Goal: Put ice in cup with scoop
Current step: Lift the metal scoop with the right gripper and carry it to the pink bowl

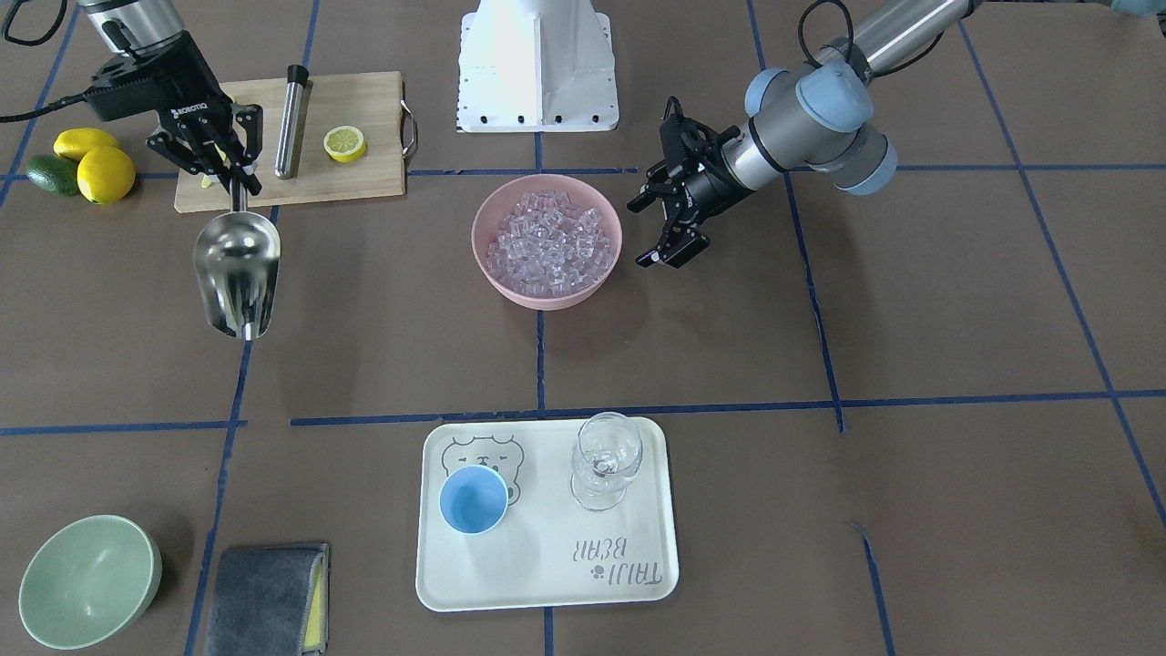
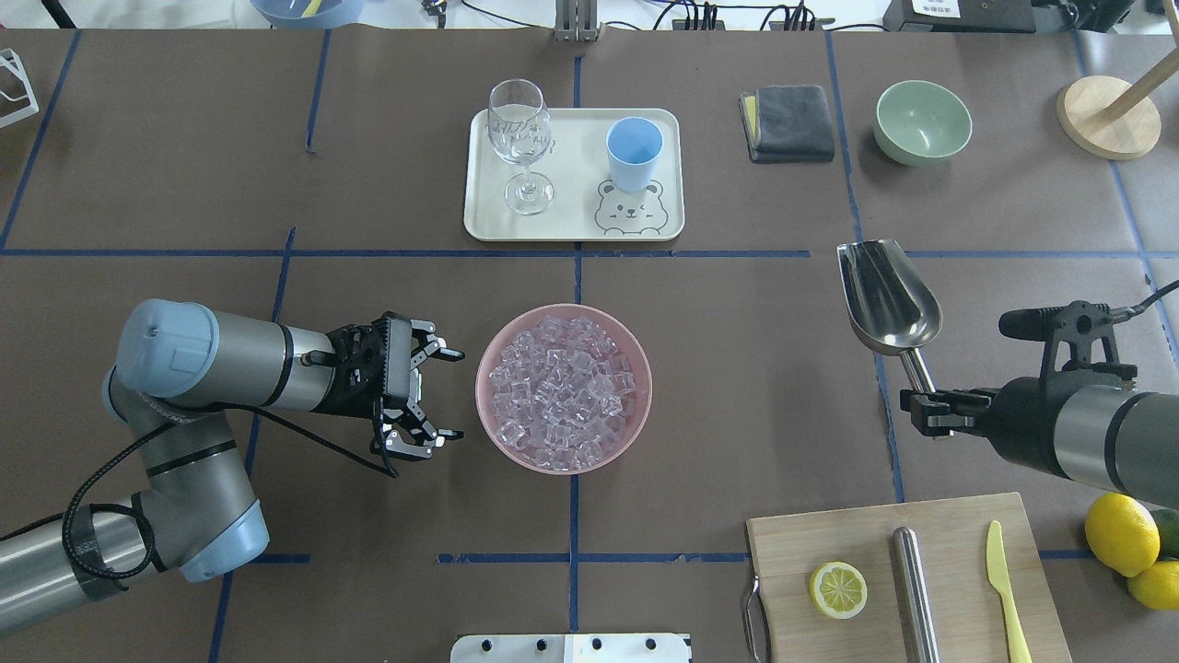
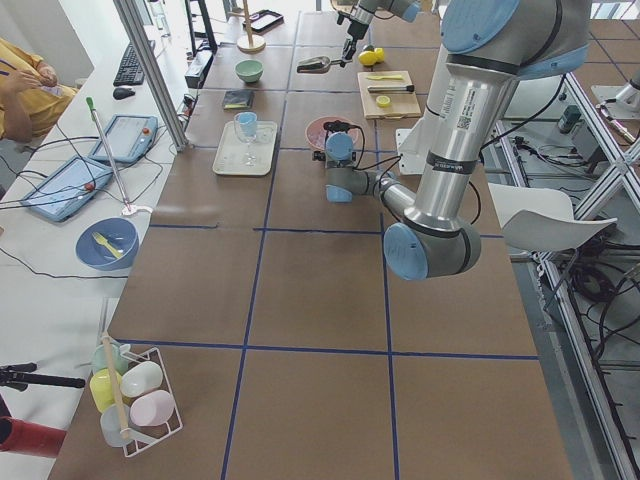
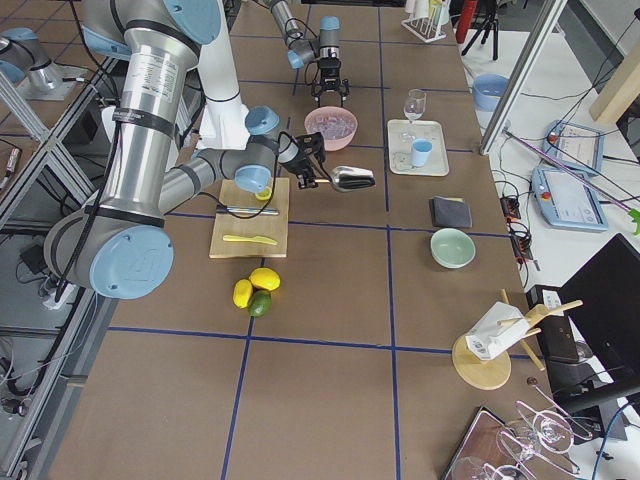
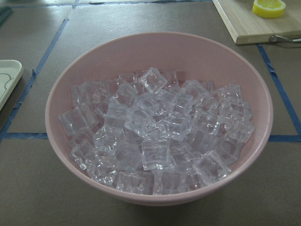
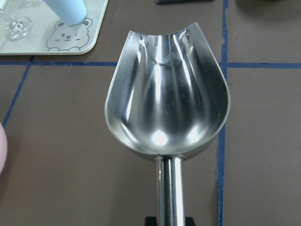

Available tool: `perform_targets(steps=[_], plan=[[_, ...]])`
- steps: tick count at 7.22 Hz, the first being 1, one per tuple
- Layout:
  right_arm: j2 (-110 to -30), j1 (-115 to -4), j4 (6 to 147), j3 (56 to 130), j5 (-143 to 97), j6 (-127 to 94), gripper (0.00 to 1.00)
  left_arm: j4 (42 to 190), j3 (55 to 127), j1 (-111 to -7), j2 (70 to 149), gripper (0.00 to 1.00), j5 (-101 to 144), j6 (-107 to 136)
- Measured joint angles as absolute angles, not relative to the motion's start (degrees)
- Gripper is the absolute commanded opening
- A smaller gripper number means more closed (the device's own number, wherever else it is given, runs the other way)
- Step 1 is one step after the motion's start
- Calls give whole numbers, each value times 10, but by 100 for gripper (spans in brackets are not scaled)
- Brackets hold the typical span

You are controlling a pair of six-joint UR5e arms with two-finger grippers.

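The right gripper [image 2: 921, 402] pinches the empty scoop [image 2: 889, 295], the left gripper [image 2: 451, 396] is spread wide at nine o'clock of the ice [image 2: 562, 387], and the cup [image 2: 634, 152] is empty.

Overhead and front cameras look down from opposite sides, sharing the pink bowl [image 1: 547, 300]. The right wrist camera sits close above the scoop [image 6: 167, 99].

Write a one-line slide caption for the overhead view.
Right hand holds the empty scoop; left hand open beside the pink bowl of ice.

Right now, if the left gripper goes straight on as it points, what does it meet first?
The left gripper would likely meet the pink bowl of ice at its near wall; height unclear.
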State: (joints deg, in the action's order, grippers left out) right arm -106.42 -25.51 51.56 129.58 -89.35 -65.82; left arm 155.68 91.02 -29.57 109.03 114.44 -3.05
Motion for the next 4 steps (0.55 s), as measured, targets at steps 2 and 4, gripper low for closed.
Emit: perform_targets(steps=[2, 4], plan=[[-1044, -238, 523, 1303, -909, -519, 0, 1557, 908, -294, 1091, 100, 1144, -31], [-969, -262, 603, 1303, -992, -403, 0, 1556, 905, -294, 1092, 100, 1143, -31]])
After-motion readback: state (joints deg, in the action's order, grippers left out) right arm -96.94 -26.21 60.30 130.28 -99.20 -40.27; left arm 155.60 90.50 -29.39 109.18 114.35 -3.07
